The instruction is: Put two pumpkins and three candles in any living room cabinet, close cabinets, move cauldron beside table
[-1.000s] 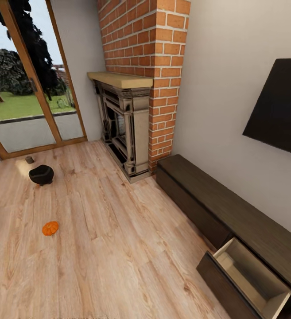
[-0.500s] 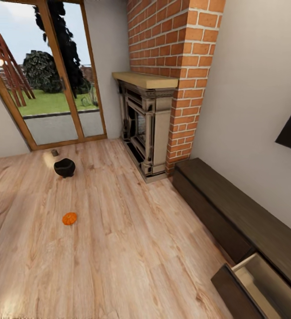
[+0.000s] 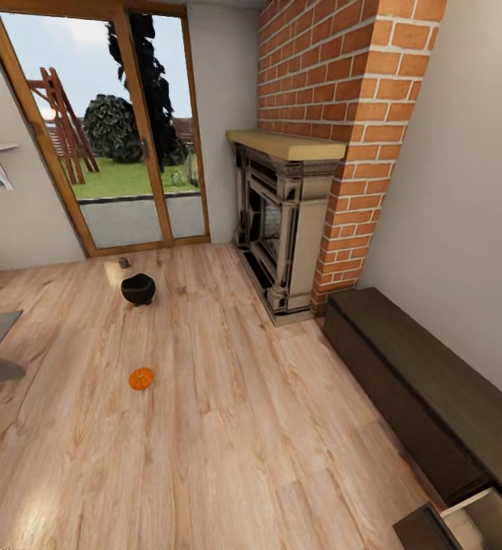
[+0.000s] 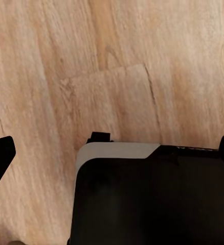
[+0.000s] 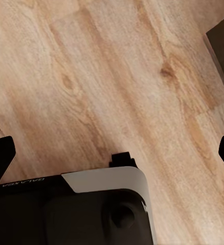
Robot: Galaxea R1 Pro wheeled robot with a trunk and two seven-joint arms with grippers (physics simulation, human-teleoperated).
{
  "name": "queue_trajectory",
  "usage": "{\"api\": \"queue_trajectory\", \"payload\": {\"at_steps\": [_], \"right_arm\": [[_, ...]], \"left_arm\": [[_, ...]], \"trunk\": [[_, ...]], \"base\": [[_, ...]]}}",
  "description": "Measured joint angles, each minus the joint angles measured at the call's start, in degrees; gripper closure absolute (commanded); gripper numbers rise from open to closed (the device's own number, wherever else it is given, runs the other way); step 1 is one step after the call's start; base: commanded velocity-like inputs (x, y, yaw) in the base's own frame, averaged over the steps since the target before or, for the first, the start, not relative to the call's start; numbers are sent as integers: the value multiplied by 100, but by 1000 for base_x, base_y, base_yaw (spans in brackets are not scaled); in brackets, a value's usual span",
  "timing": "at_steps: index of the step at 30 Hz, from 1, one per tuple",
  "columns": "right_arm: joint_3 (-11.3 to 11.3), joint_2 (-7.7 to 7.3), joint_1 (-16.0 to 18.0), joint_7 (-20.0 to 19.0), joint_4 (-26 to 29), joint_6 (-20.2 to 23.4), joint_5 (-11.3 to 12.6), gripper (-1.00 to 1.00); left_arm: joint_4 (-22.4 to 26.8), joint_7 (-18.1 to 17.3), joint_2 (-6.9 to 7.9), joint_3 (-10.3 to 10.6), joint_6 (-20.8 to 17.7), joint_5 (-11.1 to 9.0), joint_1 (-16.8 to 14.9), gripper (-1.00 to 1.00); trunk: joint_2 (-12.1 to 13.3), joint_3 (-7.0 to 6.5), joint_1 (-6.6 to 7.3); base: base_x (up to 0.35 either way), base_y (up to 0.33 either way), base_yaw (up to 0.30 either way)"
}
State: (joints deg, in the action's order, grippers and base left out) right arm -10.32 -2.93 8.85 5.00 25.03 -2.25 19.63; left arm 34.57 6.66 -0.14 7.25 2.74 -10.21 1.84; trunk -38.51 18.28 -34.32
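One pumpkin (image 3: pixel 141 378) is being shown lying on the wooden floor (image 3: pixel 228 428), well apart from the cauldron (image 3: pixel 138 289) near the glass door (image 3: pixel 121 137). Both grippers' fingers are being held spread wide over bare floor, empty. The cabinet (image 3: pixel 426 397) is being seen along the wall, one drawer (image 3: pixel 464 527) open.

Bright, even daylight; soft render

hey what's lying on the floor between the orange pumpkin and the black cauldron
Nothing: in the head view, the stretch between the pumpkin and the cauldron is bare wooden floor.
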Motion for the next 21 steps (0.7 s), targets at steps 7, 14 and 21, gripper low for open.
{"api": "queue_trajectory", "payload": {"at_steps": [7, 14, 21], "right_arm": [[0, 0, 0, 1, 0, 0, 0, -100], [0, 0, -2, 1, 0, 0, 0, -100], [0, 0, -3, 0, 0, -2, 0, -100]], "left_arm": [[1, 0, 0, -1, 0, 0, 0, -100], [-5, 0, 0, -16, -5, -8, 1, -100], [-9, 0, 0, -10, -1, 2, 1, -100]], "trunk": [[0, -53, -1], [0, -108, 0], [0, -164, 1]], "base": [[48, 0, 179], [144, 68, 167], [262, 56, 155]]}}
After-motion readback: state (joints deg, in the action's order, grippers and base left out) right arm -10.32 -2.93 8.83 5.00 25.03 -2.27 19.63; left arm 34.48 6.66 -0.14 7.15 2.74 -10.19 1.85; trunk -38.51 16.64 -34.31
